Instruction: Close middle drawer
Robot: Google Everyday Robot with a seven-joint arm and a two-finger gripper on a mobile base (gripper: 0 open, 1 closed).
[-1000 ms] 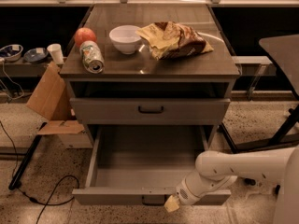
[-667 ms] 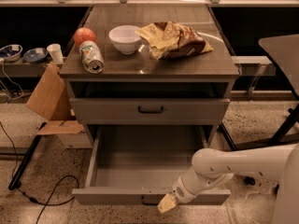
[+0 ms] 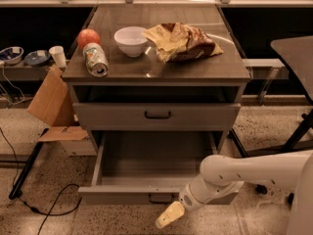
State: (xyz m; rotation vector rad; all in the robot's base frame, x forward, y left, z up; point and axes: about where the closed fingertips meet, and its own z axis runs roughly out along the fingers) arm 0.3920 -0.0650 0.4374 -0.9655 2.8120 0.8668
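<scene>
Nearest the camera, the gripper (image 3: pixel 170 214) is seen low in the picture, just in front of the middle drawer (image 3: pixel 122 195) and a little below its front panel, close to the small dark pull handle (image 3: pixel 160 198); whether it is spread or closed cannot be told, and nothing is seen to be held in it. Compared with a second ago, the gripper has been carried slightly leftward and a touch lower along the drawer front, so that it is now placed nearly under the handle instead of to the right of it. The white arm (image 3: pixel 254 173) has been swung round with it from the right edge. The drawer itself has been moved in a little: it is still pulled well out, its bare grey floor exposed, and no contact with the panel can be confirmed. From this it may be judged that the push has been started (most of the closing travel is still to be covered). A square push near the centre of the panel would probably be needed, since an off-centre push might skew the drawer on its runners. Behind and above, the uppermost drawer front (image 3: pixel 112 116) is shut. On the cabinet top (image 3: pixel 215 67) a can (image 3: pixel 95 59) has been laid on its side just beside an apple (image 3: pixel 88 36), with a white bowl (image 3: pixel 131 40) and a crumpled bag (image 3: pixel 183 41) further right. A cardboard piece (image 3: pixel 49 102) is leaned beside the cabinet's left side.
</scene>
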